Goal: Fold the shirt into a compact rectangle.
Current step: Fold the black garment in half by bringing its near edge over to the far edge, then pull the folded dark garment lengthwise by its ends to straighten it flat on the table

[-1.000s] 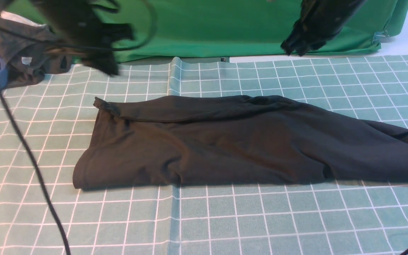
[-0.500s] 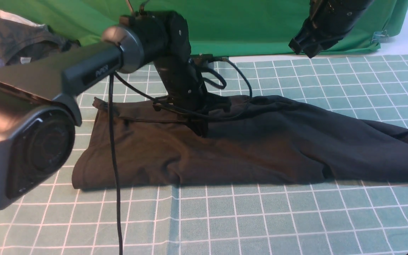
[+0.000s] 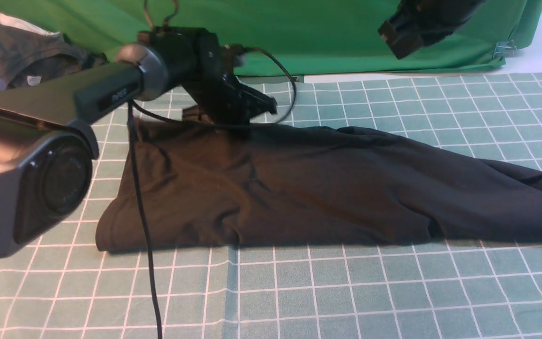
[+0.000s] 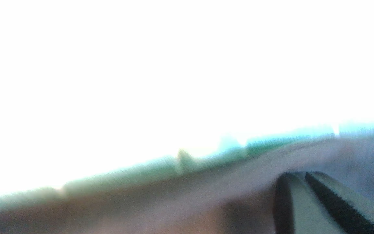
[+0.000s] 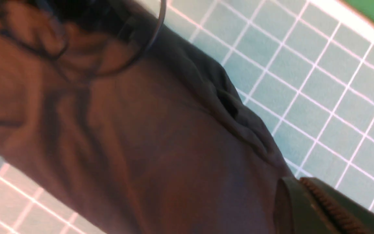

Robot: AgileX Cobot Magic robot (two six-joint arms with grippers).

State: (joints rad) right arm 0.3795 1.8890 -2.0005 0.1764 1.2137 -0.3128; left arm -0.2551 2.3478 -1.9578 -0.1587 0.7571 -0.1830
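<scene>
Black shirt (image 3: pixel 327 188) flat, lengthwise on checked tablecloth (image 3: pixel 346 292). Moved from mid-shirt to far edge: left gripper (image 3: pixel 243 123), fabric lifted there, jaws shut. Higher than before: right gripper (image 3: pixel 393 40), jaws likewise shut.

Front camera faces forward; right wrist camera looks down, sharing the shirt (image 3: pixel 327 188).
</scene>
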